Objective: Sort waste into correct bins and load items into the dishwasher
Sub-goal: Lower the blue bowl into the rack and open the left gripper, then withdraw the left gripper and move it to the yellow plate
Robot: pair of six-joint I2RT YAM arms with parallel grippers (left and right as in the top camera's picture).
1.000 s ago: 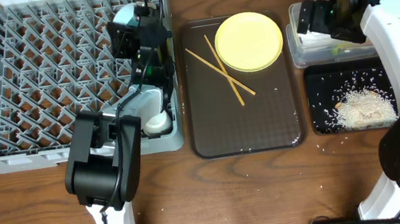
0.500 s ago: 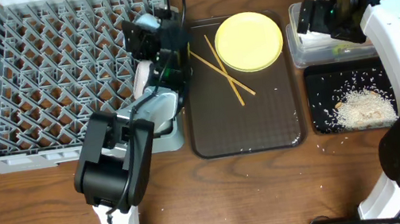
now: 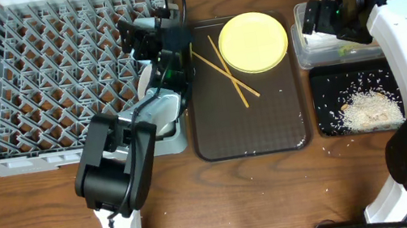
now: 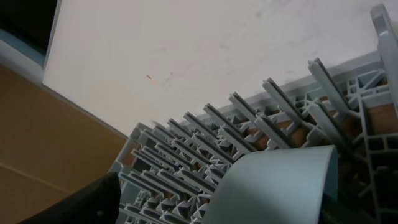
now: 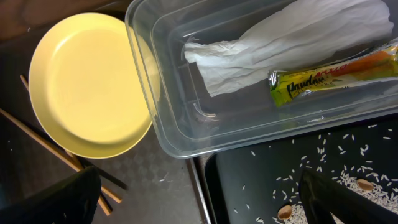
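My left gripper (image 3: 153,46) hangs over the right edge of the grey dish rack (image 3: 51,81), jaws open. In the left wrist view the light-blue bowl (image 4: 280,186) stands on edge among the pegs (image 4: 205,130), close to the right finger and well apart from the left one (image 4: 81,205). From overhead the bowl (image 3: 145,79) shows just below the gripper. My right gripper (image 5: 199,199) is open and empty above the clear tub (image 5: 161,124), which holds the white napkin (image 5: 280,43) and the green-and-yellow wrapper (image 5: 336,74). Rice lies in the black tray (image 3: 358,106).
The yellow plate (image 3: 253,41) and wooden chopsticks (image 3: 225,69) lie on the brown serving tray (image 3: 252,135) between the rack and the bins. Another pale dish (image 3: 164,114) sits under my left arm in the rack's front right corner.
My left gripper moved right along the rack's edge and opened, letting go of the light-blue bowl, which now stands in the rack. The right arm has not moved.
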